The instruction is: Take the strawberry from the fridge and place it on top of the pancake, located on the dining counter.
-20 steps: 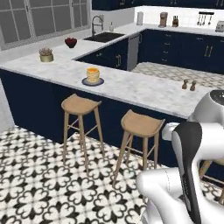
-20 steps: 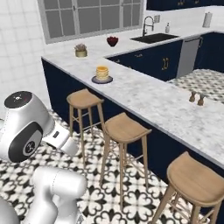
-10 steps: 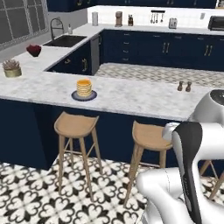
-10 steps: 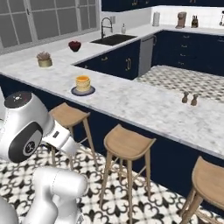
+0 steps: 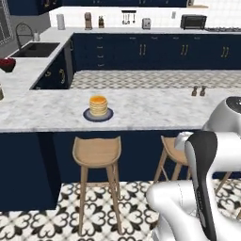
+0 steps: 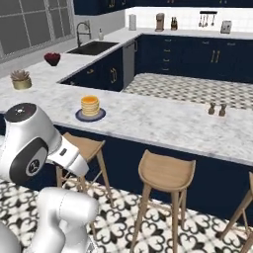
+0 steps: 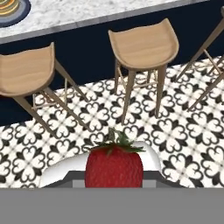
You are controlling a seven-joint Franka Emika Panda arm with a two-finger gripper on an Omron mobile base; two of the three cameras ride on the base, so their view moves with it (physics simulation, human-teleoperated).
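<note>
The strawberry [image 7: 113,167] sits low in the hand view, green leaves up, and the gripper [image 7: 113,177] is clamped on it, above the patterned floor tiles [image 7: 183,131]. The pancake [image 5: 98,105] stack rests on its small dark plate [image 5: 87,115] on the dining counter [image 5: 141,110], near the counter's front edge. Wooden bar stools [image 5: 96,153] stand along the navy base, between the robot and the counter; one is right below the plate. Two small shakers [image 6: 217,108] stand farther along the marble top, well apart from the pancake. A potted succulent [image 6: 21,79] and a dark bowl of red fruit [image 6: 52,59] sit toward the sink [image 6: 94,47].
</note>
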